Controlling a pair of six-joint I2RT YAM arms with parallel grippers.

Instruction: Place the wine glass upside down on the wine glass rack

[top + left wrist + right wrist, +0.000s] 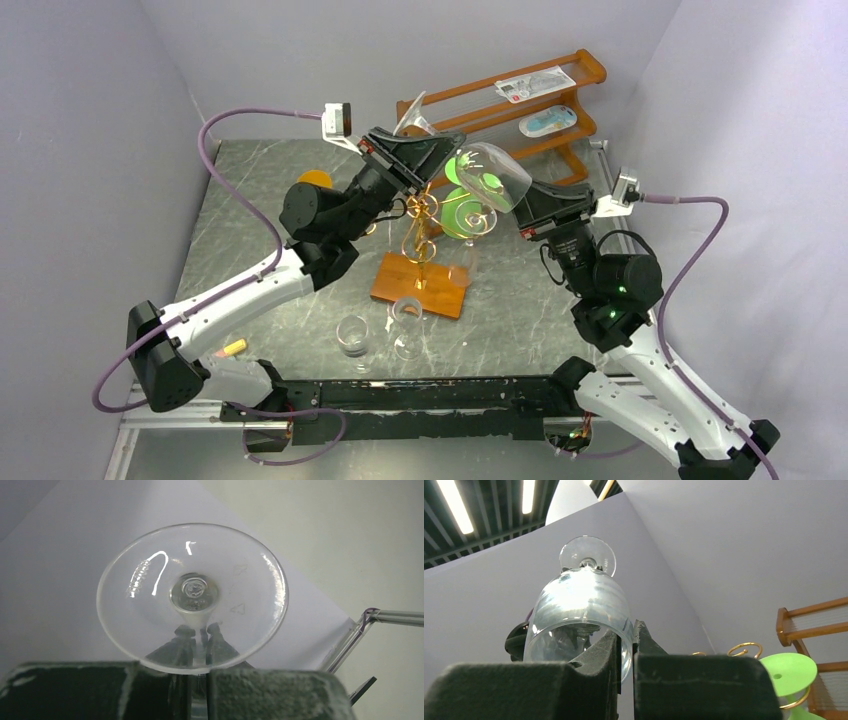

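Note:
A clear wine glass is held in the air, tilted, above the gold wire rack on its orange-brown base. My left gripper is shut on its stem, just below the foot. In the left wrist view the foot fills the frame above my left gripper. My right gripper is shut on the bowl's rim. In the right wrist view my right gripper pinches the glass wall of the wine glass. The rack's gold scrolls show to the right.
A green glass hangs on the rack, and it shows in the right wrist view. Two clear glasses stand near the front. A brown wooden shelf stands at the back right. A small yellow item lies front left.

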